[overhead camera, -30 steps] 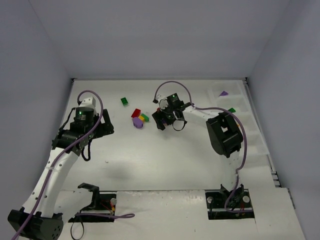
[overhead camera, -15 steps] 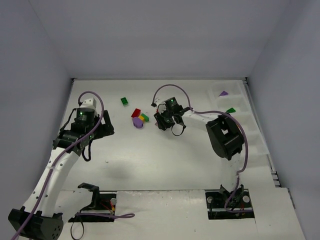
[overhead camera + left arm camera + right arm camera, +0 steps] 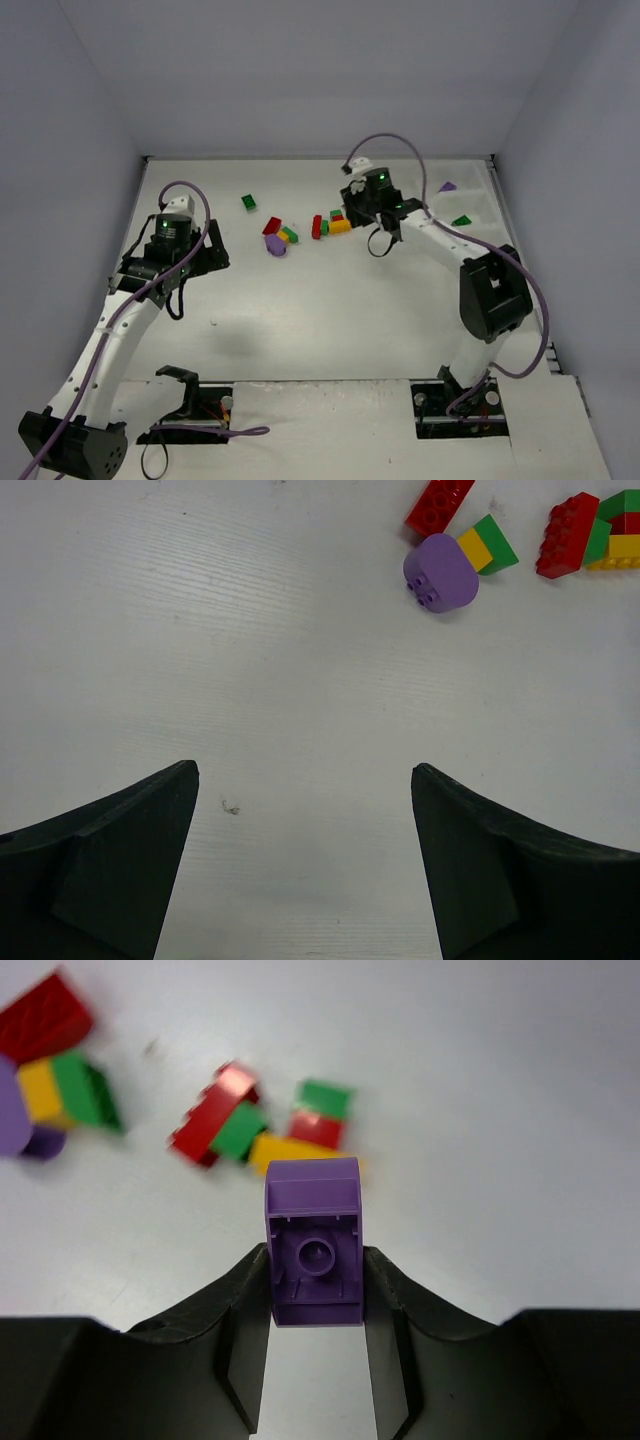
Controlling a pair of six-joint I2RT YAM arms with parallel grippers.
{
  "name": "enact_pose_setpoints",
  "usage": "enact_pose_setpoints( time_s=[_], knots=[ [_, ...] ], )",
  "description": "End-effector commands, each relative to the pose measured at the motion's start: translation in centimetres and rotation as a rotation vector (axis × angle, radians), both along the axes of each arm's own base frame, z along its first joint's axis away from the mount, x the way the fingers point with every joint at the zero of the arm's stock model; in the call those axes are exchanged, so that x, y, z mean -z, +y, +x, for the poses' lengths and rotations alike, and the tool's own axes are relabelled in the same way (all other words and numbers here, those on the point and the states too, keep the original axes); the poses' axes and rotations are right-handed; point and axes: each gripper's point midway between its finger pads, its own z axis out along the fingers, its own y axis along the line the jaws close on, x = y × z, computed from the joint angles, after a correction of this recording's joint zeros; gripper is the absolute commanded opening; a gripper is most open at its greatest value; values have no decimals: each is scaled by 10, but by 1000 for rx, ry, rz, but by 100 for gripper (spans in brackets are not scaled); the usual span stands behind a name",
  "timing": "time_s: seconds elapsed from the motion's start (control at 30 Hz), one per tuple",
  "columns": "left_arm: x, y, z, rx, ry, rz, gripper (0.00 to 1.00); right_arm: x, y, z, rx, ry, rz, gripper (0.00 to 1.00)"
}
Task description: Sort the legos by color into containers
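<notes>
The right gripper (image 3: 315,1265) has just pinched 1 purple brick (image 3: 312,1188) off the lego pile (image 3: 262,1132), ready for the containers (image 3: 497,215); the left gripper (image 3: 305,810) hangs spread.

The left arm (image 3: 118,325) and right arm (image 3: 437,232) are identical in build: white tubular links joined by bulky black joint housings. A purple cable (image 3: 181,183) is routed in loose loops along each arm, and a green indicator light (image 3: 163,224) is lit on each wrist housing. The left hand (image 3: 303,770) and right hand (image 3: 315,1260) each carry two matte black fingers (image 3: 100,860) with broad, wedge-shaped tips.
</notes>
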Motion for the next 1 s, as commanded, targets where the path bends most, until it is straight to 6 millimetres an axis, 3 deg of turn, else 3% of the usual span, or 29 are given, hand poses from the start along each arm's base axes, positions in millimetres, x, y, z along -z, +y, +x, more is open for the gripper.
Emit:
enact_pose_setpoints(
  time_s=[0.0,0.17,0.33,0.43,0.7,0.97],
  knots=[
    [-16,-5,9,12,-64,-14,81,-93,-75,59,309,-236,54,0],
    [-16,-4,8,13,-65,-16,81,-118,-149,79,586,-299,73,0],
    [-18,-5,10,9,-75,-23,81,-110,-208,80,770,-282,108,0],
    [-19,-4,11,6,-83,-17,81,-104,-229,78,839,-273,120,0],
    [-21,-4,16,14,-107,-10,81,-108,-262,77,941,-290,149,0],
    [-27,-4,17,31,-129,1,81,-108,-268,75,940,-284,165,0]
  ],
)
